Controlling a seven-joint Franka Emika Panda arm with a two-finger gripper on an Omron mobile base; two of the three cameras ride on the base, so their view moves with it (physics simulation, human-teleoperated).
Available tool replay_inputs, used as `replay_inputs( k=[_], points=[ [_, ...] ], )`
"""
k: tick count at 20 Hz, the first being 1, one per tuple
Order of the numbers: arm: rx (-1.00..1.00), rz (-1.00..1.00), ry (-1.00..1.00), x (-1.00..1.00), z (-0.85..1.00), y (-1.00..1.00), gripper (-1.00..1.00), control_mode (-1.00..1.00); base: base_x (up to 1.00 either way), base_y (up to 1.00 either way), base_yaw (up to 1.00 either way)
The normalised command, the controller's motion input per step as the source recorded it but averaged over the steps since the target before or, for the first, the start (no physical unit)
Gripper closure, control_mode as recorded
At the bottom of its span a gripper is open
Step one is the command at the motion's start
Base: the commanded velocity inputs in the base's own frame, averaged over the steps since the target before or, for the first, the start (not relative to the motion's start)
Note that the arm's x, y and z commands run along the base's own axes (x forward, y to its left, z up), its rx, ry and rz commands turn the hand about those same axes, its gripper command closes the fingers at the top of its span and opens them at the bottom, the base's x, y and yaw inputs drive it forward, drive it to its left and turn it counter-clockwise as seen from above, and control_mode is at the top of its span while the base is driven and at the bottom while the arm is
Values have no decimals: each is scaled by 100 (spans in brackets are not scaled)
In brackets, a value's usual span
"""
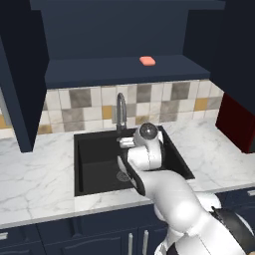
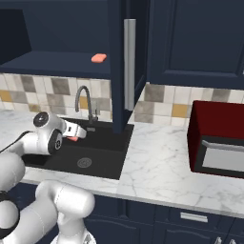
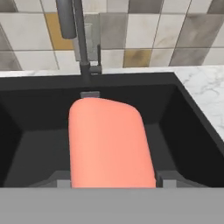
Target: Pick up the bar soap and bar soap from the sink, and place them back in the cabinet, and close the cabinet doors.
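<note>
Hand [image 2: 76, 135] above sink [image 2: 107, 162], level, apparently clamped on bar soap [image 3: 109, 142].

Arm [image 1: 179, 204]: glossy white rounded shells, thick tubular links, lower right of the left base view and lower left of the right base view. Dark grey-black bands at the joints; one black ring visible at the lower right edge of the left base view. Round dark grey cap with a lighter centre on the wrist joint [image 2: 42, 120]. Gripper [image 2: 78, 132]: pale grey-white block. Finger tips [image 3: 168, 179]: small, dark grey, bottom of the hand view.
</note>
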Motion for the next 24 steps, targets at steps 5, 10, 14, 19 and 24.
replay_inputs(
  k=[5, 10, 14, 19, 24],
  points=[
    [0, -4, 4, -17, 97, -11, 100, -100, 0, 0, 0],
    [0, -5, 4, -21, 87, -4, 100, -100, 0, 0, 0],
    [0, -4, 2, -28, 88, -9, 100, -100, 0, 0, 0],
    [0, -1, 0, -24, 87, -16, 100, -100, 0, 0, 0],
    [0, 0, 0, -14, 77, -4, 100, -100, 0, 0, 0]
  ],
)
